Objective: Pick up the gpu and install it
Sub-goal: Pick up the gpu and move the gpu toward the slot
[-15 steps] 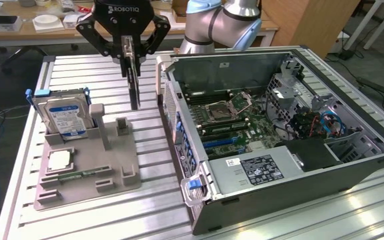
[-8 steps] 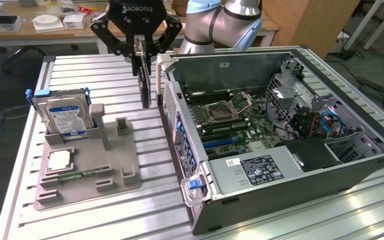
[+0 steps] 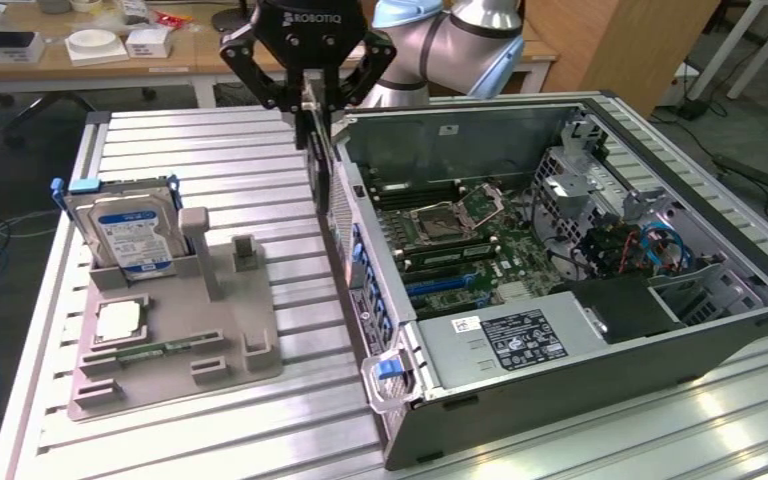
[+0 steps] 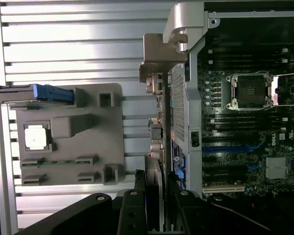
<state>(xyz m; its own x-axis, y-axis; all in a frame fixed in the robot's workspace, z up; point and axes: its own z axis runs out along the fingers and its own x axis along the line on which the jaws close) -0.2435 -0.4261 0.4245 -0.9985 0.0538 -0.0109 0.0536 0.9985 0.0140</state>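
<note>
My gripper (image 3: 308, 95) hangs over the table at the far end of the open computer case (image 3: 704, 330), shut on the gpu (image 3: 317, 165). The gpu hangs edge-on below the fingers, a thin dark card just outside the case's slotted rear wall (image 3: 347, 215). In the wrist view the gpu (image 4: 158, 122) runs as a narrow strip from between my gripper (image 4: 157, 208) fingers, with its silver bracket (image 4: 159, 51) at the far end. It lies alongside the case wall, beside the motherboard (image 4: 245, 132). The motherboard's blue and black expansion slots (image 3: 440, 285) lie inside the case.
A grey holder tray (image 3: 244, 340) stands on the slotted aluminium table at the exterior view's left. It carries an upright hard drive (image 3: 131, 235), a processor chip (image 3: 120, 320) and a memory stick (image 3: 157, 350). A power supply (image 3: 511, 340) fills the case's near end.
</note>
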